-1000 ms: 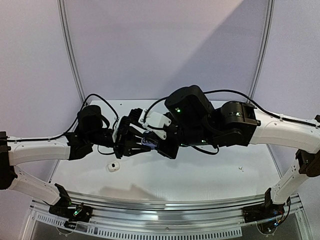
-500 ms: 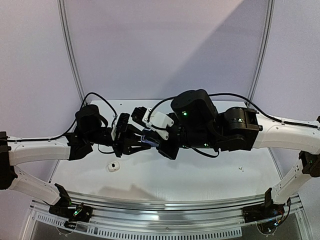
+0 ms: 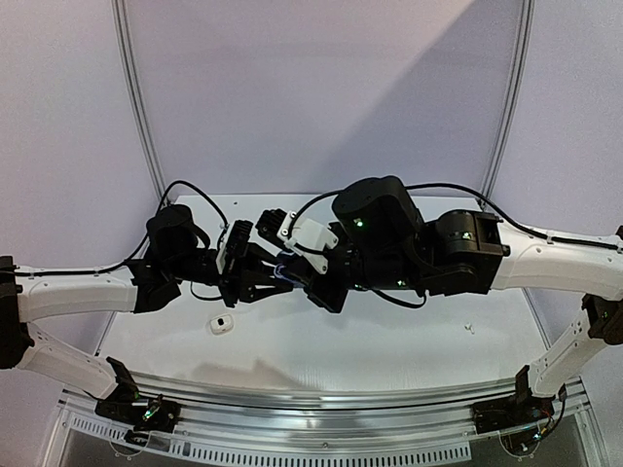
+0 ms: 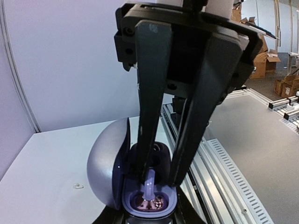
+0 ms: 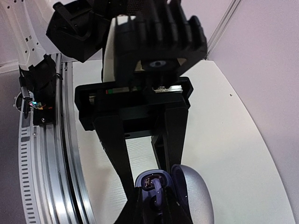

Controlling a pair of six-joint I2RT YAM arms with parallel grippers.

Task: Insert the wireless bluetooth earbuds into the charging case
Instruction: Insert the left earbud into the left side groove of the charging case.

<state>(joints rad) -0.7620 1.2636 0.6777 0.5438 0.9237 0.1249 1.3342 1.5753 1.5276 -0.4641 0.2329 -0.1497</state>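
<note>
Warehouse-like lab, stacked cardboard boxes (image 4: 267,65), aluminium rails (image 4: 219,163)

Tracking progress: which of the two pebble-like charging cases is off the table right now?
The grey-purple pebble-like case, lid open, held up by the left gripper with the right gripper at its mouth. The small white case lies on the table.

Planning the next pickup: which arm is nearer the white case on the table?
Left. The left arm hangs close beyond the white case; the right arm reaches in from well to its right.
</note>
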